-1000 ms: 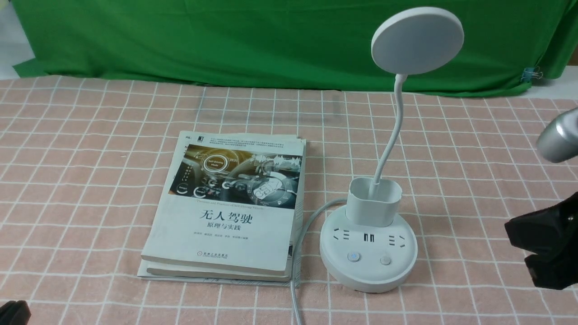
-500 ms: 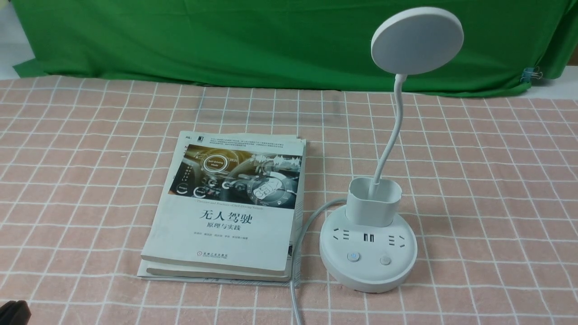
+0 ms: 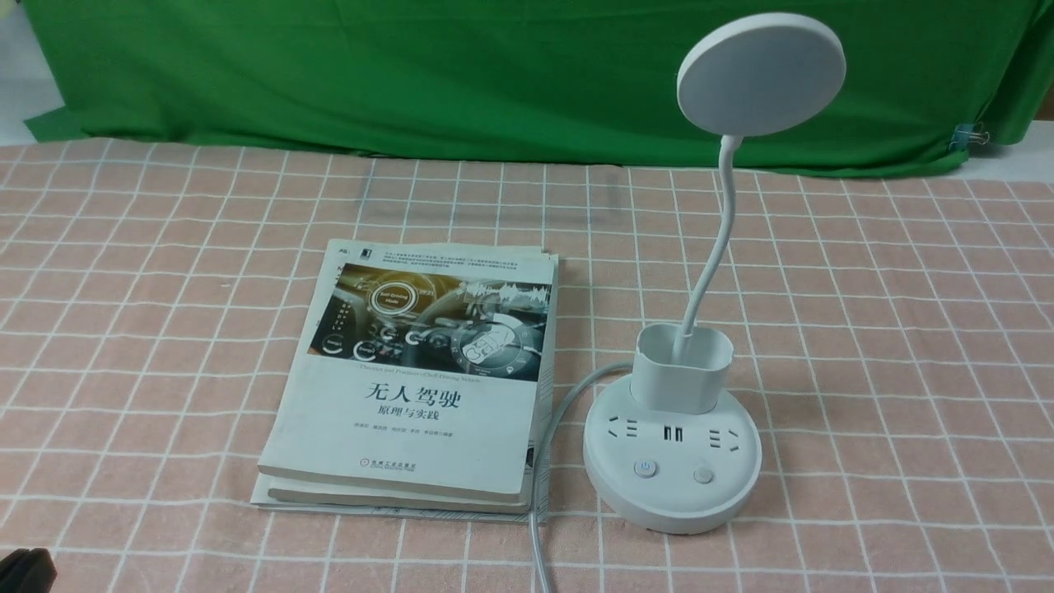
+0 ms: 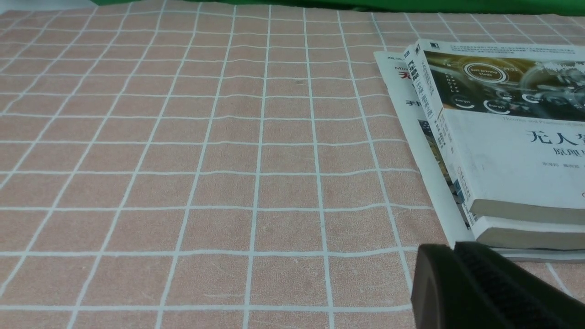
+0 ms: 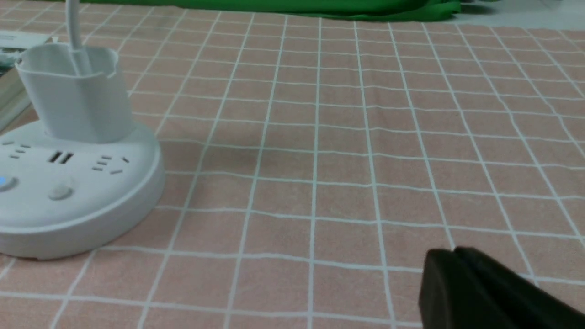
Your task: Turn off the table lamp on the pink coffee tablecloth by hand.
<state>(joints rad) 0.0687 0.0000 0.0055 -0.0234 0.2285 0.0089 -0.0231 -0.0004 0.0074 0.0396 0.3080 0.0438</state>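
Observation:
The white table lamp (image 3: 671, 473) stands on the pink grid tablecloth (image 3: 865, 329), right of centre, with its disc head (image 3: 761, 74) raised on the bendy neck. Its left button (image 3: 645, 469) shows a blue glow and a plain button (image 3: 701, 475) sits beside it. The lamp base also shows in the right wrist view (image 5: 77, 196). My right gripper (image 5: 454, 253) is shut and empty, low over bare cloth, well off to the lamp's right and out of the front view. My left gripper (image 4: 454, 249) is shut and empty near the books' front left corner.
A stack of books (image 3: 420, 379) lies just left of the lamp; it also shows in the left wrist view (image 4: 502, 137). The lamp's white cable (image 3: 539, 527) runs between the books and the base to the front edge. A green backdrop cloth (image 3: 412, 74) hangs behind.
The right arm, seen at the right edge of the front view one second ago, has drawn back out of that view. The lamp and books have not moved.

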